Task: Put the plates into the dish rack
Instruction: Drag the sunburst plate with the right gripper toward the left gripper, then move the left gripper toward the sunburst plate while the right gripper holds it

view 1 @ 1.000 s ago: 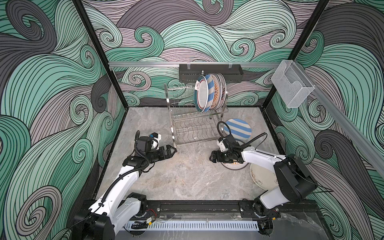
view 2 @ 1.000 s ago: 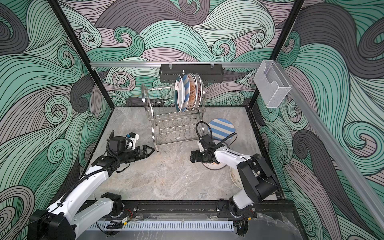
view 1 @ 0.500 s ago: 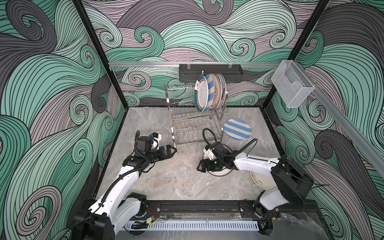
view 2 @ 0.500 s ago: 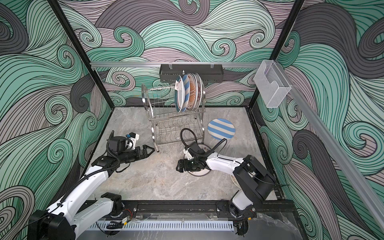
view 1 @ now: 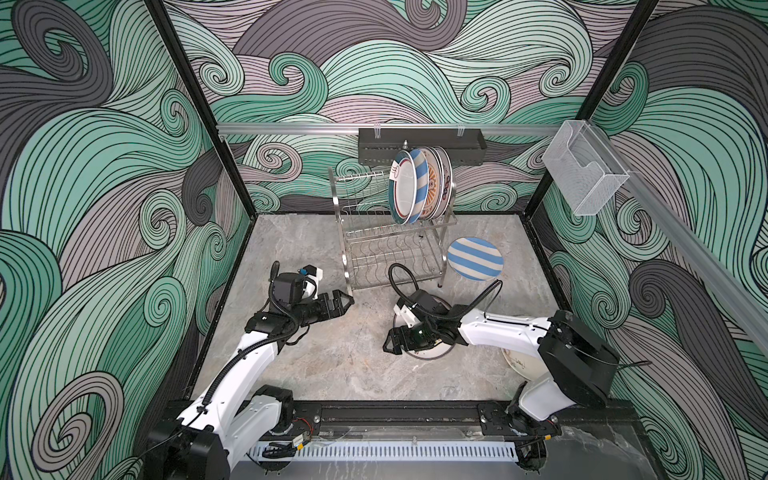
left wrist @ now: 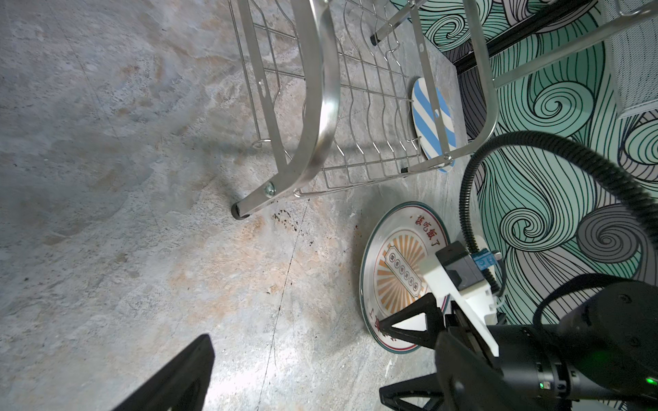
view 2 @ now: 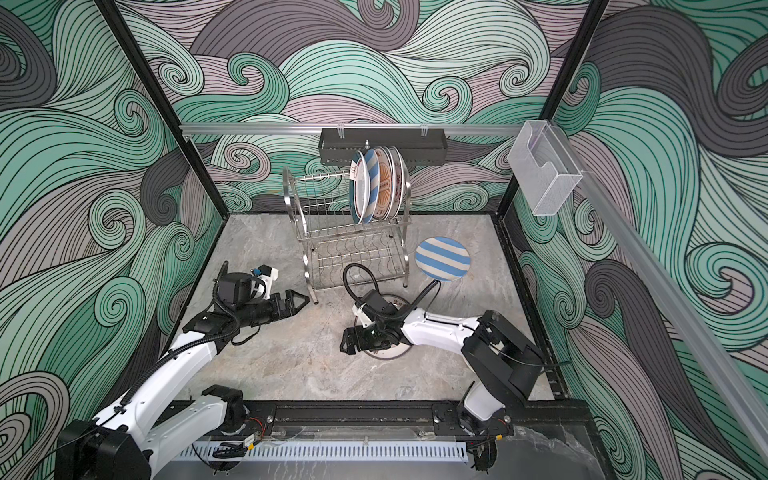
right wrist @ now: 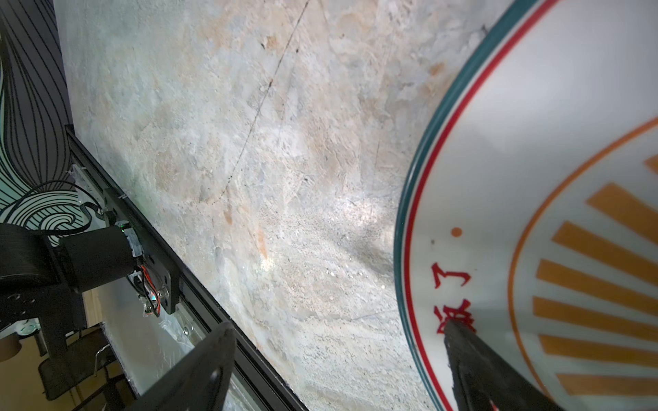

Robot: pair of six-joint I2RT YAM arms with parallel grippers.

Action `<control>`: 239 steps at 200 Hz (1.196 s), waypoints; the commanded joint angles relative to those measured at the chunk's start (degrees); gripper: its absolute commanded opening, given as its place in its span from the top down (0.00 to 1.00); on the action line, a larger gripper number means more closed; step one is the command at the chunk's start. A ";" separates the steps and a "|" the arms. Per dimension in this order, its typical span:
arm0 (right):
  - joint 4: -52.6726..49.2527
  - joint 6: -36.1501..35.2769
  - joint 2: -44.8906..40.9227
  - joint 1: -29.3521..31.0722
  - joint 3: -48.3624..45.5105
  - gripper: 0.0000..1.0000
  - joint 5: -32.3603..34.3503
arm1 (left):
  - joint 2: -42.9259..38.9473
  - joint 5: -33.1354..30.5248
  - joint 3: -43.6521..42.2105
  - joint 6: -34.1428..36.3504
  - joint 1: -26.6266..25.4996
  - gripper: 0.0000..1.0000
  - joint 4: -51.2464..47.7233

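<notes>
- My right gripper (right wrist: 338, 327) is spread wide and holds nothing. It straddles the rim of the sunburst plate (right wrist: 534, 178).
- One finger (right wrist: 463, 341) sits over the plate's face by the red characters. The other finger (right wrist: 213, 356) hangs out past the rim, above the bare table (right wrist: 249, 142). I cannot tell whether the inner finger presses on the plate.
- In both top views, that plate (view 1: 432, 355) lies flat under my right wrist. It is just in front of the dish rack (view 1: 374, 249), near the rack's right front leg.
- The blue-striped plate (view 1: 475, 258) lies flat just to the right of the rack.
- A cream plate (view 1: 517, 365) shows partly beneath my right arm, near its base.
- Four plates (view 1: 419, 187) stand on edge at the right end of the rack's upper tier.
- My left gripper (view 1: 343, 300) hovers by the rack's left front leg, well apart from every plate. Both of its fingers (left wrist: 192, 370) show in its wrist view, set far apart, so the jaws are parted with nothing in them.
</notes>
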 commanded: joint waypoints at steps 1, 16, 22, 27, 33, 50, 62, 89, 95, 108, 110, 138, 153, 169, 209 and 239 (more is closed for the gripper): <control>-2.89 0.05 0.60 0.58 0.82 0.08 1.75 | -0.95 -0.47 0.28 -0.08 -0.37 0.01 -1.14; -2.97 -0.04 0.57 0.58 0.91 0.08 2.06 | -1.01 -0.57 0.32 -0.05 -0.45 0.01 -1.14; -3.26 -0.12 0.63 0.59 1.14 0.08 2.23 | -1.01 -0.71 0.32 0.01 -0.45 0.01 -1.23; -3.37 -0.29 0.66 0.54 1.31 0.08 2.25 | -1.07 -0.74 0.32 0.03 -0.52 0.02 -1.27; -3.61 -0.38 0.64 0.58 1.40 0.08 2.30 | -1.04 -0.74 0.28 0.05 -0.55 0.01 -1.32; -4.57 -0.95 0.17 0.59 1.94 0.08 2.96 | -1.06 -0.77 0.39 0.09 -0.71 0.01 -1.34; -6.77 -2.35 -0.52 0.59 3.01 0.08 4.49 | -0.98 -0.75 0.37 0.14 -0.87 0.01 -1.34; -14.73 -5.41 -2.88 -0.21 6.47 0.07 9.40 | -0.89 -0.83 0.74 0.32 -1.73 0.01 -1.83; -15.59 -5.80 -3.80 -0.62 6.68 0.07 9.98 | -1.06 -0.84 0.85 0.23 -2.00 0.01 -2.46; -16.30 -5.31 -6.76 -2.02 5.90 0.07 10.88 | -1.96 -1.10 0.41 -0.11 -2.82 0.01 -3.36; -16.28 -5.18 -7.33 -2.28 5.63 0.07 11.00 | -2.14 -1.23 0.26 -0.19 -3.08 0.02 -3.47; -17.35 -4.47 -16.18 -7.81 1.35 0.04 14.07 | -5.12 -3.02 -2.44 -2.18 -5.71 0.01 -3.22; -18.79 -4.68 -20.43 -12.73 -1.62 0.04 16.08 | -6.42 -3.80 -4.01 -4.15 -7.53 0.01 -1.00; -20.65 -5.76 -23.69 -18.32 -4.29 0.04 15.76 | -6.88 -5.05 -5.71 -5.35 -9.85 0.02 1.96; -21.52 -4.89 -28.45 -26.42 -9.38 0.04 16.33 | -2.36 -7.83 -4.13 -5.14 -14.49 0.01 2.24; -19.49 -4.60 -29.12 -29.13 -13.41 0.03 14.55 | 1.15 -8.71 -3.81 -4.75 -16.51 0.01 5.52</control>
